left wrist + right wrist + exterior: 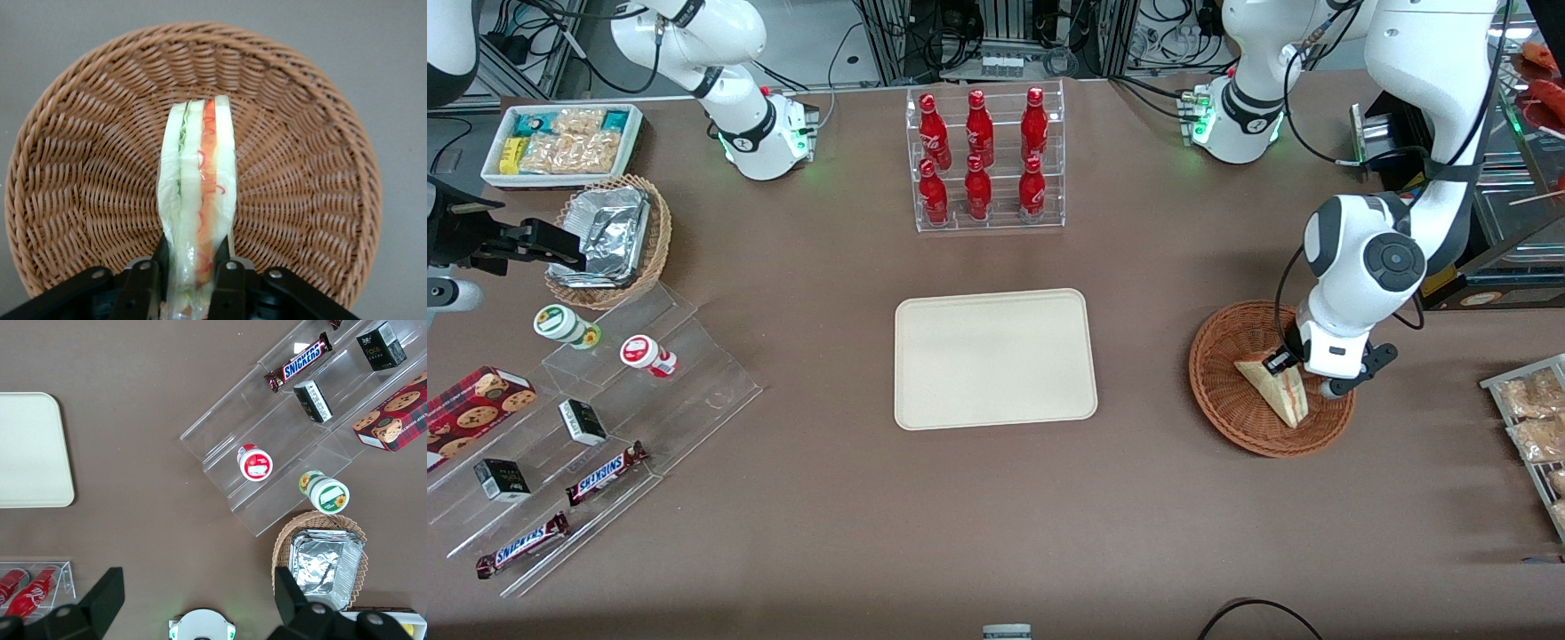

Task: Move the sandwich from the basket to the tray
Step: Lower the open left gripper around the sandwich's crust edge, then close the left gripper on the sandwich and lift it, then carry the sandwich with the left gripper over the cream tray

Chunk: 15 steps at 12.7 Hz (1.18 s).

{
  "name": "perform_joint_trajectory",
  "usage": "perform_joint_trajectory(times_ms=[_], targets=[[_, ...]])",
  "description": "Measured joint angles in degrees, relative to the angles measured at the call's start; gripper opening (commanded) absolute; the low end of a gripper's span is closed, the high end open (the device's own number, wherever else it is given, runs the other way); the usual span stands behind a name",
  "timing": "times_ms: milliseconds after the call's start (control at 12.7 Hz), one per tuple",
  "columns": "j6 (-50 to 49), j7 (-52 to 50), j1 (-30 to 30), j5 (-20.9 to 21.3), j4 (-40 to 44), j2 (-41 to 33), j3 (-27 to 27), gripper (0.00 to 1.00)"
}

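The sandwich (pixel 1279 388) is a pale wedge with red and green filling, wrapped in clear film, inside the reddish-brown wicker basket (pixel 1223 391). My left gripper (pixel 1303 373) is down in the basket and shut on the sandwich's thick end. In the left wrist view the two black fingers (pixel 143 283) press on both bread faces of the sandwich (pixel 199 193), which stands on edge over the basket's weave (pixel 87 173). The cream-beige tray (pixel 994 357) lies flat at mid-table, toward the parked arm's end from the basket; its corner also shows in the right wrist view (pixel 30 450).
A clear rack of red bottles (pixel 985 160) stands farther from the front camera than the tray. A clear rack of wrapped breads sits at the working arm's table edge. Stepped clear shelves with snacks (pixel 596 418) and a tan foil-tray basket (pixel 609 238) lie toward the parked arm's end.
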Motion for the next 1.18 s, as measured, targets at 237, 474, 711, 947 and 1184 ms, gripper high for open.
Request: perform_joint_trajectory(times_ms=[237,474,711,947,1184], targets=[[-12.0,0.1,-2.2,0.2,7.2,-0.9,-0.3,0.00],[-22.2,-0.3,-6.8,0.2,15.8,-1.6,-0.6,0.00],[-25.3,-2.4,-13.7,0.1,21.3,-1.4,-1.0,0.00],[-26.4,-3.9,-22.2,0.1,26.2,1.9,-1.2,0.00],[-26.3,-5.7,-28.3,0.0,32.1,9.4,-1.2,0.00]])
